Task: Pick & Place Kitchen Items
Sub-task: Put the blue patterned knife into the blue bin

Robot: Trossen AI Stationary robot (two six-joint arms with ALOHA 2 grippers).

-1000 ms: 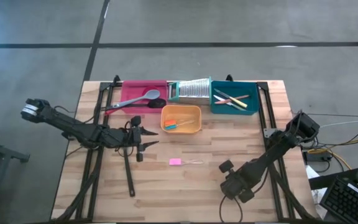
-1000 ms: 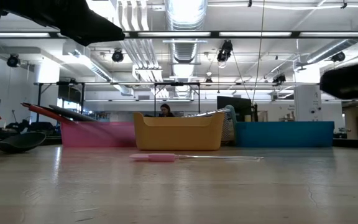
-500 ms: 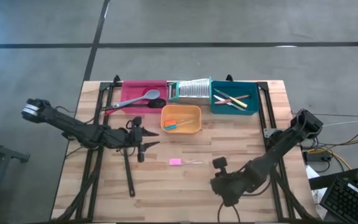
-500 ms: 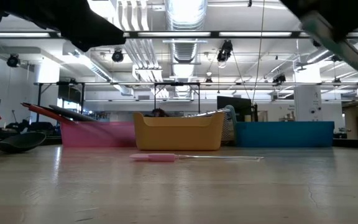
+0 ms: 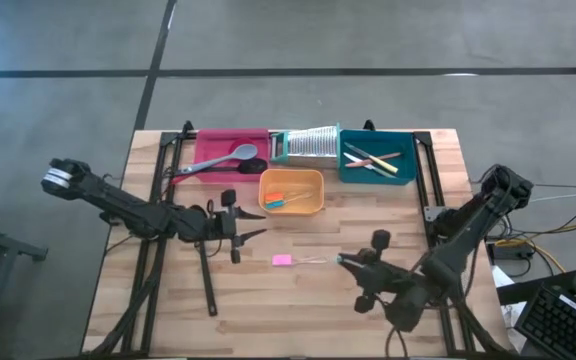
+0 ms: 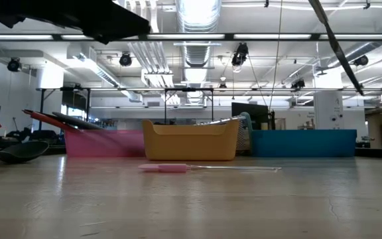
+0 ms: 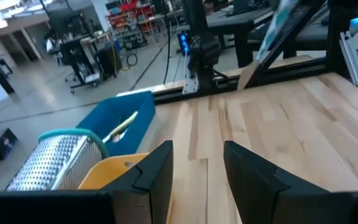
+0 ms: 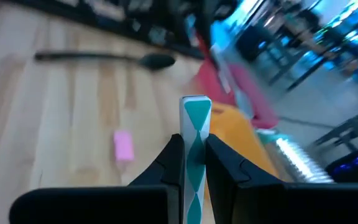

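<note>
My right gripper (image 5: 346, 262) hangs above the table's near right part, shut on a thin teal-and-white patterned piece (image 8: 196, 124). Just to its left a small pink piece (image 5: 282, 260) with a thin stem lies flat on the wood. A black long-handled spoon (image 5: 206, 278) lies at the near left. My left gripper (image 5: 256, 223) hovers level above the spoon's far end, open, with nothing between its fingers (image 7: 160, 168). A grey-blue spoon (image 5: 230, 156) rests in the pink tray (image 5: 208, 145). My right gripper pinches the teal-and-white piece between its two fingers (image 8: 174, 155). The piece's free end (image 8: 196, 102) sticks out beyond the fingertips. The fingers slant slightly downward from the table's near right side, and the piece is lifted clear of the table.
Along the far edge stand the pink tray, a silver ribbed grater (image 5: 308, 144) and a teal tray (image 5: 350, 172) holding small knives. An orange tray (image 5: 313, 205) with small pieces sits in front of them. The small pink piece lies on the wood between the two grippers.
My right gripper has risen from low over the table's near right part. It has rolled and tipped from pointing down to nearly level, facing the table's left, and has stayed shut on the teal-and-white piece. My left gripper has edged toward the table's right.
</note>
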